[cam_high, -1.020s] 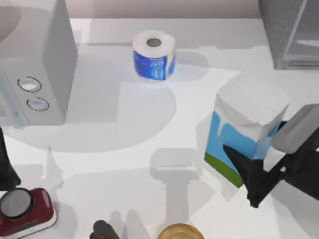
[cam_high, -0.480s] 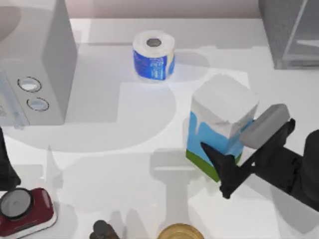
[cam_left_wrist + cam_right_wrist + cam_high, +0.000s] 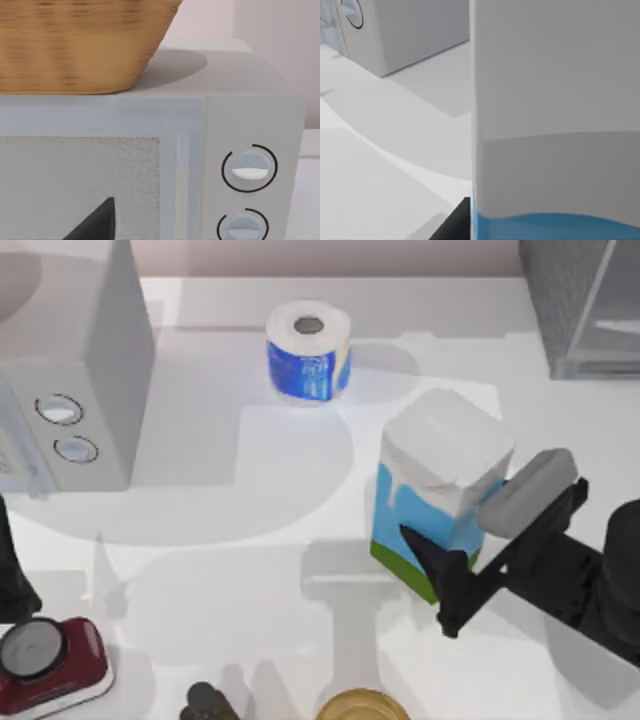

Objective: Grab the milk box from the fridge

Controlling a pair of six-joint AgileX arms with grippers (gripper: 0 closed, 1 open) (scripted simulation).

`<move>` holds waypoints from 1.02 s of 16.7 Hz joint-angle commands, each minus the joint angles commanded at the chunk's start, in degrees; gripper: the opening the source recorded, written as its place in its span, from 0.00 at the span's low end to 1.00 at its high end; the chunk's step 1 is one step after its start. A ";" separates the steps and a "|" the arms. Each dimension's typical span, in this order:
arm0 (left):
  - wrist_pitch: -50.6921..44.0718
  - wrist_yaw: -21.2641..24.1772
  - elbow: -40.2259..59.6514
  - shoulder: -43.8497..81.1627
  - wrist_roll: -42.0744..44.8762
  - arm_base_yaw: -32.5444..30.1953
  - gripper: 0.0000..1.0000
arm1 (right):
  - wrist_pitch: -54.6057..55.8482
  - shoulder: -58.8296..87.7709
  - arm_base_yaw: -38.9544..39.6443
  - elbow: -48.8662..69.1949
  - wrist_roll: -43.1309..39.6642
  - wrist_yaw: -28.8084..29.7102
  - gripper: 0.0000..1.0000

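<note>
Milk box [image 3: 440, 490]: upright carton, white folded top, sky-blue sides with white drips, green bottom band; it stands out on the table [image 3: 250, 570], right of centre, well apart from the fridge.
Writing on the milk box: none that I can read on the faces shown.
Right gripper [image 3: 470, 560]: clenched on the milk box, one dark finger [image 3: 440, 565] pressed to the carton's near face, the other seemingly hidden behind it.
Right wrist view: the carton's white upper wall [image 3: 555, 75] close up, a blue edge below it.
Fridge [image 3: 580, 305]: dark grey speckled cabinet with pale glassy panel, at the far right corner.
Left arm: parked at the left edge, by the light grey box [image 3: 70, 370] with two round dials [image 3: 249, 168].
Basket [image 3: 80, 45]: woven, resting on the grey box.
Paper roll [image 3: 308, 352]: blue and white, upright at the far middle; its print is too blurred to read.
Red camera [image 3: 50, 660]: near left corner.
</note>
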 joint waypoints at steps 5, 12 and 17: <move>0.00 0.00 0.00 0.00 0.00 0.00 1.00 | 0.00 0.00 0.00 0.00 0.00 0.00 0.53; 0.00 0.00 0.00 0.00 0.00 0.00 1.00 | 0.00 0.00 0.00 0.00 0.00 0.00 1.00; 0.00 0.00 0.00 0.00 0.00 0.00 1.00 | 0.00 0.00 0.00 0.00 0.00 0.00 1.00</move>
